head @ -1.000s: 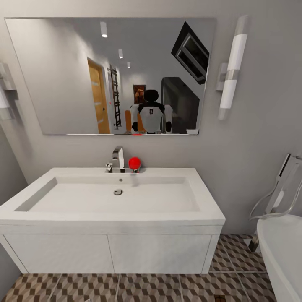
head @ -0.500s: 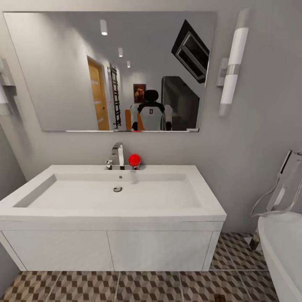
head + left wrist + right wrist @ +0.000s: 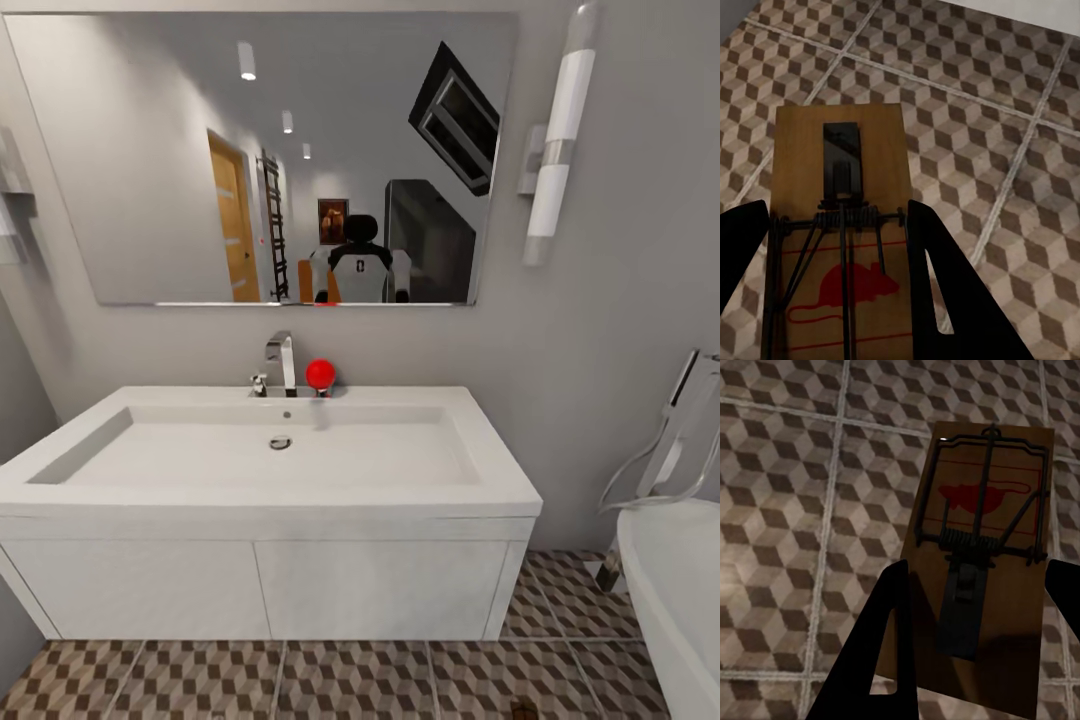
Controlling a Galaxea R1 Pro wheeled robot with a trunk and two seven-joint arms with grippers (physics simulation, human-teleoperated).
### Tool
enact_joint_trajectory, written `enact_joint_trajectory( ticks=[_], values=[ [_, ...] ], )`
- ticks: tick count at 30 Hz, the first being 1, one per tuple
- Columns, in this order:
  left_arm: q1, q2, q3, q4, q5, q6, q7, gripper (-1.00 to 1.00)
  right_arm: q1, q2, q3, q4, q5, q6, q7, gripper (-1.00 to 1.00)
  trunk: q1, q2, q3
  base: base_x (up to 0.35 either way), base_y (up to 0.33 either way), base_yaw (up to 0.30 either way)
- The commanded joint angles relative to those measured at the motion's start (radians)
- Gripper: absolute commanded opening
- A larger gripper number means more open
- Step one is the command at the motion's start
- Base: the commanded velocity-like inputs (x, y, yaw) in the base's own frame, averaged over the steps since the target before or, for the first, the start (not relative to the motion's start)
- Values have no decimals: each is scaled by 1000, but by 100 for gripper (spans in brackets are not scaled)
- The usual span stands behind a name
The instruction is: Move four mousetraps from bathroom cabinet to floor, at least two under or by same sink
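Since 1 s ago the whole head view has shifted: mirror, tap and basin sit a bit higher and larger in frame, so the camera has moved, not the fixtures.

Left gripper (image 3: 832, 285): both dark fingers sit tight along the long sides of a mousetrap (image 3: 840, 225), clamped on it. Board is brown wood w/ a red mouse print, dark spring coil across the middle, dark plate toward the far end. It hangs over the bathroom floor (image 3: 967, 97), cube-pattern tiles w/ pale grout lines; can't tell if it touches the floor.

Right gripper (image 3: 975, 645): fingers flank the near end of a second mousetrap (image 3: 982, 562), closed on its edges. Same build: red mouse print, wire bar, spring. Tiles of the same floor lie beyond it on all sides.

Head view: bathroom sink (image 3: 270, 500), white block w/ two plain front panels, sits against the grey wall, floor tiles running under and in front of it. Chrome tap (image 3: 283, 362) stands at the basin's back edge, a red ball (image 3: 320, 374) just beside it. Mirror (image 3: 150, 150) above reflects the robot. Wall light (image 3: 555, 150) is off the mirror's right edge. White bathtub (image 3: 670, 590) at the right edge of frame.
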Motion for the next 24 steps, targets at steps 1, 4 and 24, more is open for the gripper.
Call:
enact_joint_trajectory(
  ticks=[1,4,24],
  values=[
    [-1,0,-9,-1,4,-2,7,-100,-1,0,9,4,-10,-6,1,-100,4,-8,-4,0,0,0],
    [-1,0,-8,-1,4,-3,8,-100,-1,1,9,4,-10,-6,1,-100,15,-29,-14,0,0,0],
    [-1,0,-7,-1,4,-4,8,-100,-1,1,9,4,-10,-6,0,-100,92,-169,-76,0,0,0]
  ],
)
